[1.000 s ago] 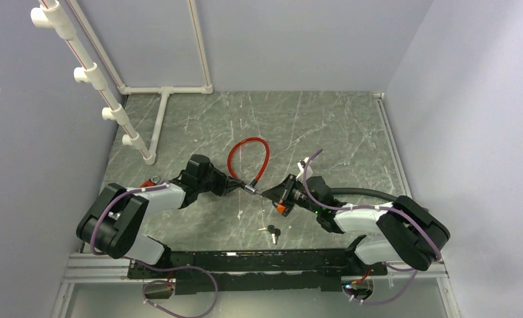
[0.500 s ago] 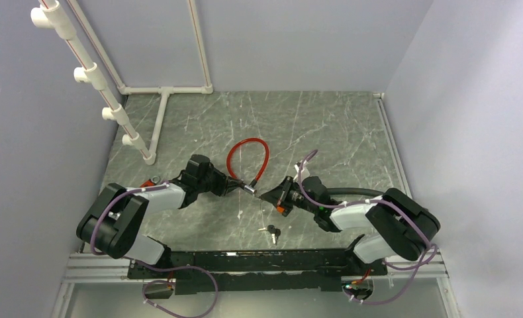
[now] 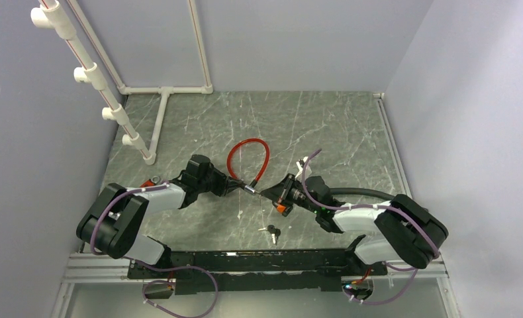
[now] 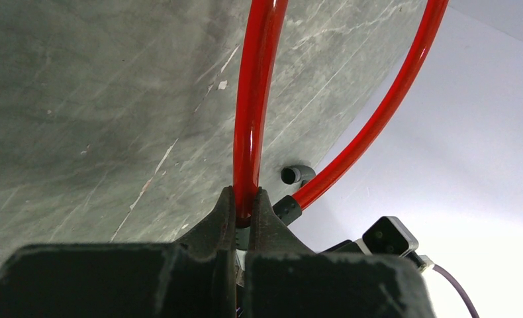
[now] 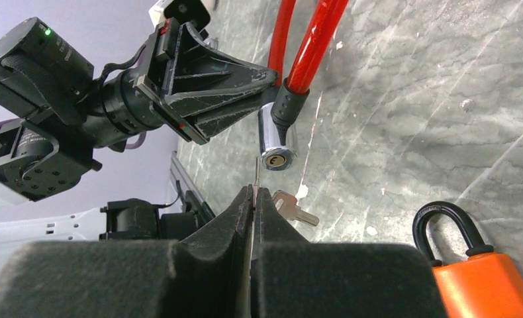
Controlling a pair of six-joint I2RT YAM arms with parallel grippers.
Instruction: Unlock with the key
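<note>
A red cable lock (image 3: 248,159) loops over the marble table; its red cable also shows in the left wrist view (image 4: 252,119). My left gripper (image 3: 236,185) is shut on the cable (image 4: 245,212) just above the lock body. The chrome lock cylinder (image 5: 276,142) with its keyhole faces my right gripper (image 5: 254,192), which is shut on a thin key (image 5: 255,173). The key blade is edge-on and its tip sits just below and left of the keyhole, outside it. In the top view the right gripper (image 3: 270,193) is right beside the cylinder (image 3: 251,189).
An orange padlock (image 5: 484,281) lies right of my right gripper, also seen in the top view (image 3: 282,208). A spare key (image 5: 295,209) lies on the table below the cylinder. Another key bunch (image 3: 272,231) lies near the front rail. White pipe frame (image 3: 100,86) stands at back left.
The right arm's elbow swung left and came back; its gripper stays at the lock cylinder. The left gripper has not moved.
</note>
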